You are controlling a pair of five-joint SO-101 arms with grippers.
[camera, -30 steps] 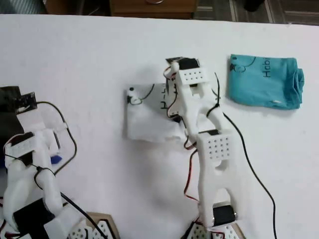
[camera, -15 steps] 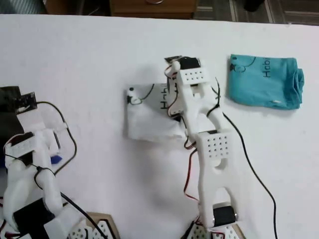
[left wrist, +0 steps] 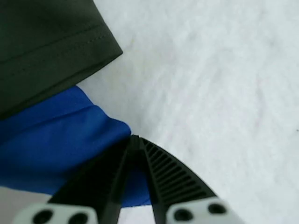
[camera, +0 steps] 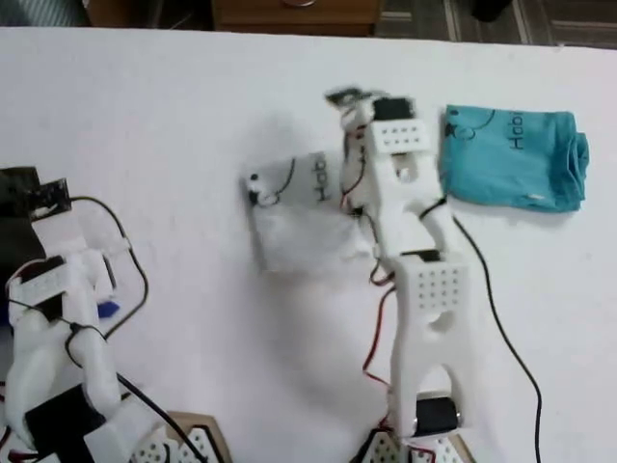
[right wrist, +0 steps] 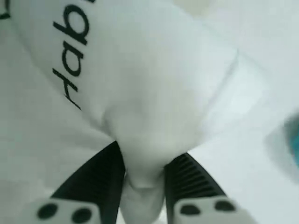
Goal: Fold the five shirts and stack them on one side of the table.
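A folded white shirt (camera: 294, 212) with black print lies mid-table. My right gripper (camera: 359, 193) is shut on its right edge, and in the right wrist view the white shirt (right wrist: 140, 93) bunches between the black fingers (right wrist: 100, 179). A folded teal shirt (camera: 511, 159) lies at the right of the table. At the left edge, my left gripper (left wrist: 134, 147) is shut, its tip resting by a blue shirt (left wrist: 56, 140) under a black shirt (left wrist: 46, 42). The black shirt (camera: 17, 207) also shows in the high view.
The white table (camera: 174, 106) stretches bare across the back and the left middle. Cables (camera: 482, 289) trail from the right arm over the table. Wooden furniture (camera: 294, 14) stands behind the far edge.
My right gripper has shifted right and slightly back, dragging the white shirt toward the teal shirt; the shirt's print now shows more. The left arm has not moved.
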